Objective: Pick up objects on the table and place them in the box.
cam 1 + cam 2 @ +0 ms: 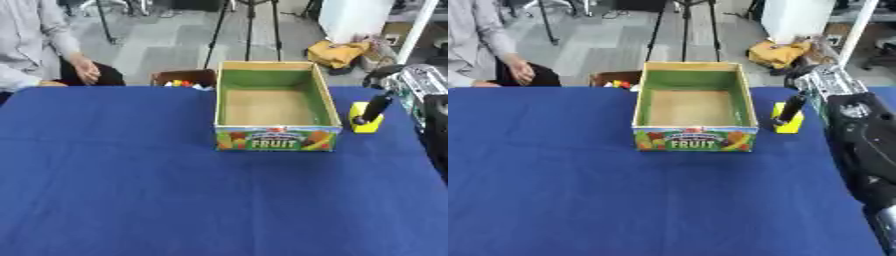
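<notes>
An open cardboard box (pixel 276 139) marked FRUIT, with green inner walls and a bare brown floor, stands at the far middle of the blue table (pixel 131 190). Nothing lies inside it. Just right of the box a small yellow block (pixel 787 125) rests on the cloth. My right hand (pixel 792 107) comes in from the right edge and its dark tip lies down over the top of the yellow block. It is not holding the block. My left hand shows in neither view.
My black and silver right arm (pixel 857 125) runs along the table's right edge. Behind the far edge sits a brown crate (pixel 184 78) with small coloured things. A person sits at the far left corner, away from the objects.
</notes>
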Tool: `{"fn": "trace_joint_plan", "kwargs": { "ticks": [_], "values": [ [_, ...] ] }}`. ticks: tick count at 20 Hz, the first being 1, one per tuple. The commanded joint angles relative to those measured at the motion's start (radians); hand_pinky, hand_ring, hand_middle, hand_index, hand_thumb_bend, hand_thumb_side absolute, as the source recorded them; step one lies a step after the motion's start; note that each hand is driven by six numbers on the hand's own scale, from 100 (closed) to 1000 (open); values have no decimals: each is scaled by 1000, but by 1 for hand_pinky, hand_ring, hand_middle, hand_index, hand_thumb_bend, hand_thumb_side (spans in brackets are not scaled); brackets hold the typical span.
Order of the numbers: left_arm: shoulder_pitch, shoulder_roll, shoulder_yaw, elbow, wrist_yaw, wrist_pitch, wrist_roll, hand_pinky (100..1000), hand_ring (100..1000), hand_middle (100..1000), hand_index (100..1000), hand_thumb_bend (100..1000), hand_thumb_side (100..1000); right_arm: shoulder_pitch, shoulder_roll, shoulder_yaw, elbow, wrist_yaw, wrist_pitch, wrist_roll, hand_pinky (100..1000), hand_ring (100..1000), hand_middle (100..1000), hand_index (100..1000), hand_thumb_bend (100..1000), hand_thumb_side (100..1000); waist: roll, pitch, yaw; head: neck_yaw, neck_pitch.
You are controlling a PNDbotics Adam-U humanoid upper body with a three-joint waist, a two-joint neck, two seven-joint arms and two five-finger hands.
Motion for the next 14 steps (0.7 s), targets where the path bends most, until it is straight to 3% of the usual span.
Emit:
{"fn": "trace_joint_plan", "kwargs": {
  "ticks": [1,8,14],
  "values": [
    [-3,25,2,-18,-5,1,6,613,669,706,938,100,919,-38,-39,3,-17,80,-2,14,1000,1000,1000,1000,427,478,-1,-26,-3,4,-12],
    [-3,24,1,-18,-6,2,6,611,664,698,939,100,913,-43,-33,-7,-11,162,-26,7,1000,1000,1000,1000,203,529,2,-24,-4,3,-18],
    [-3,21,2,-18,-12,4,7,610,660,693,938,100,914,-43,-32,-13,-4,160,-32,-13,1000,1000,1000,1000,188,524,5,-16,-2,1,-21]
  ]
}}
